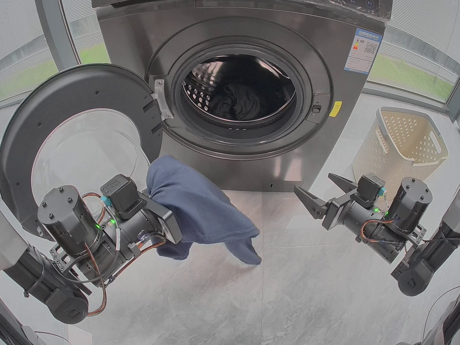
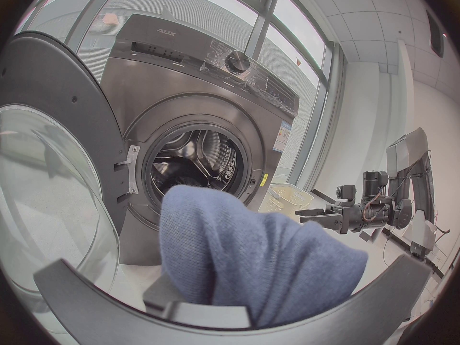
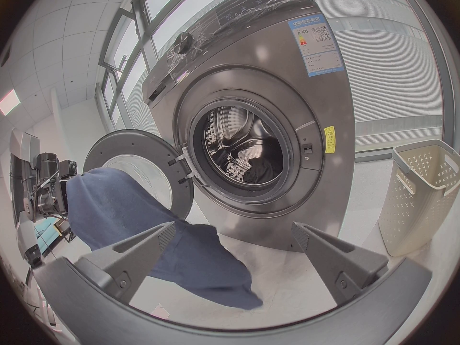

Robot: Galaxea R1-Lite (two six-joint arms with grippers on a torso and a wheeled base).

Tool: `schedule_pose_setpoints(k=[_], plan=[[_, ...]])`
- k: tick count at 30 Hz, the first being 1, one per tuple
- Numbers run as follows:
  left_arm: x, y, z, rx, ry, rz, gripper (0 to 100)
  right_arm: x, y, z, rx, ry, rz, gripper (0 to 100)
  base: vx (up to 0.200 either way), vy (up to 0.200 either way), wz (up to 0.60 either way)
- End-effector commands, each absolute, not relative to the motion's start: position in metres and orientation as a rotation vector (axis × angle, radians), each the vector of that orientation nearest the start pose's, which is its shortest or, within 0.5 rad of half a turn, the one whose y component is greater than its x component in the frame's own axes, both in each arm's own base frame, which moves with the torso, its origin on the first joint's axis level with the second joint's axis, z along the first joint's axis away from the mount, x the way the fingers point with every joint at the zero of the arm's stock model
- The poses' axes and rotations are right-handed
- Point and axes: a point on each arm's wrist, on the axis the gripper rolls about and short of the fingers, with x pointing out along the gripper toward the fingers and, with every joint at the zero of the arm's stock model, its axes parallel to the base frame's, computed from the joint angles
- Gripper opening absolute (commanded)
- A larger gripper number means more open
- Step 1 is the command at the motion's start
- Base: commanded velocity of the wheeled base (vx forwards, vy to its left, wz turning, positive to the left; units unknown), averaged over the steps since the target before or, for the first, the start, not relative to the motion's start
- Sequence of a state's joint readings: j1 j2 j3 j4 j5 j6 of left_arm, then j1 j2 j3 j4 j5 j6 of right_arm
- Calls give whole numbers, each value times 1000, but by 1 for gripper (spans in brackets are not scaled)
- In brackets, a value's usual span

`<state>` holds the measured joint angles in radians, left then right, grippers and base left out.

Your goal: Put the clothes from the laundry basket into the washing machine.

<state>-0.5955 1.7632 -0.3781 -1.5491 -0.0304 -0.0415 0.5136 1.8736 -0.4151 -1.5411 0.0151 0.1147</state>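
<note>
- My left gripper (image 1: 164, 222) is clamped on a blue garment (image 1: 201, 207), which droops above the floor in front of the washer (image 1: 268, 34).
- My right gripper (image 1: 312, 182) hangs with fingers spread wide, holding nothing.
- The door (image 1: 72, 92) stands swung open, leftward.
- Dark clothes (image 1: 239, 102) lie in the drum.
- A cream basket (image 1: 407, 142) stands right of the washer.

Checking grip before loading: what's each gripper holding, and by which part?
Left gripper holds the blue garment by a bunched fold at one end; the rest hangs. Right gripper is open, empty.
</note>
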Motion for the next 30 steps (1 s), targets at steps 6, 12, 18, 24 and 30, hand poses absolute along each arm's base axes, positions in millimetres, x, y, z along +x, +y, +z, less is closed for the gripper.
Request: schedule_pose_setpoints(k=[6,12,18,24,30], plan=[[220,-151,152,-87,-144,-631,0,258,132,125,129,-40,491,100,133,0,0],[221,-151,149,-88,-130,-630,0,258,132,125,129,-40,486,100,200,0,0],[222,-151,146,-84,-122,-628,0,258,131,126,128,-42,485,100,67,0,0],[222,-151,146,-85,-120,-628,0,258,131,126,125,-45,437,100,0,0,0],[221,-151,146,-84,-117,-631,0,256,133,124,124,-38,431,100,0,0,0]])
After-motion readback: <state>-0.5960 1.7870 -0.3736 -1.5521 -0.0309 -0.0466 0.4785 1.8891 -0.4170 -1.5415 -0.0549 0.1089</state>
